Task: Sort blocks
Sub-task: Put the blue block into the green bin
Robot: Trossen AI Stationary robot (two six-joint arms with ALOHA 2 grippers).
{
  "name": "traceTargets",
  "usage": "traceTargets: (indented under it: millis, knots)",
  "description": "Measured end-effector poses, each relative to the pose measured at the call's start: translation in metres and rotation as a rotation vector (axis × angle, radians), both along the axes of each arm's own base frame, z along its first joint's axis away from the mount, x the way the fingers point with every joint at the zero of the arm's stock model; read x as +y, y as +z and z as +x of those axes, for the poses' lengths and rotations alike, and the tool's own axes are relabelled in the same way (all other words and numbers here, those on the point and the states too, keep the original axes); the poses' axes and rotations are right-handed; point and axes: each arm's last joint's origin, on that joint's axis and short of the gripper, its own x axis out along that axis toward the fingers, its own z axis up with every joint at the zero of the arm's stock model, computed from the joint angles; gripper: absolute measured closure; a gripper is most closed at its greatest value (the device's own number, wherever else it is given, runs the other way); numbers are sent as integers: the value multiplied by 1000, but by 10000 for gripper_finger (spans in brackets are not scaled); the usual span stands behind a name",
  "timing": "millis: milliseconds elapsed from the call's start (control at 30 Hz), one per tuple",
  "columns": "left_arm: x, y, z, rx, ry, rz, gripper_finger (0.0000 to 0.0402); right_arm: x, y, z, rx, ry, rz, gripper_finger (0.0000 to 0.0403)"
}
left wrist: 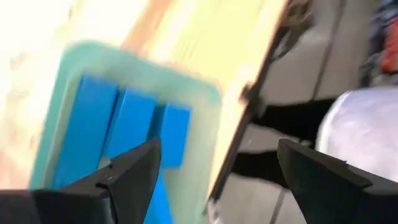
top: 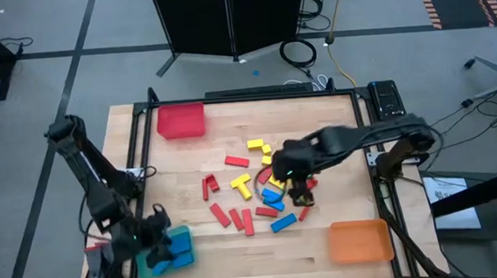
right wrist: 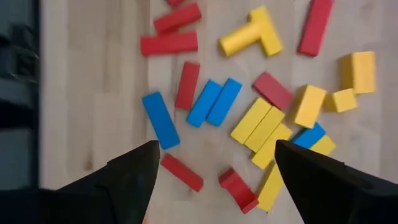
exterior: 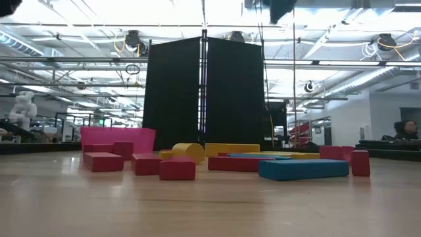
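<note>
Red, yellow and blue blocks (top: 252,191) lie scattered flat on the middle of the wooden table (top: 240,262); they also show in the right wrist view (right wrist: 217,102) and the low view (exterior: 302,169). My right gripper (top: 298,188) hangs open above the pile's right part (right wrist: 214,165), with nothing between its fingers. At the near left corner stands a teal tray (top: 148,267) with at least four blue blocks (left wrist: 124,124) lying in it. My left gripper (top: 159,235) stands open just above this tray (left wrist: 214,168), holding nothing.
A red tray (top: 181,120) stands at the far left of the table and an orange tray (top: 359,241) at the near right. The near middle of the table top is bare wood. A black screen (exterior: 204,92) stands behind the table.
</note>
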Motion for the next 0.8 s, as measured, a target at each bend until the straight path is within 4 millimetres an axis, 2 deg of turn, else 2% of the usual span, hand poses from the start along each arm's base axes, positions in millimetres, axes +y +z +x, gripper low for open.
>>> traceTargets:
  millis: [200,333,400,633,800]
  knots:
    - [32,26,0,-184,71,10,75,18,-55,36,136,152,-55,88]
    - [48,37,-2,-297,121,67,75,31,-87,55,187,240,40,88]
    - [54,41,-3,-343,138,109,75,36,-94,61,177,269,102,88]
    - [68,50,-4,-445,175,167,75,41,-103,68,126,293,135,88]
    - [69,52,-6,-468,144,199,75,54,-141,58,183,226,159,88]
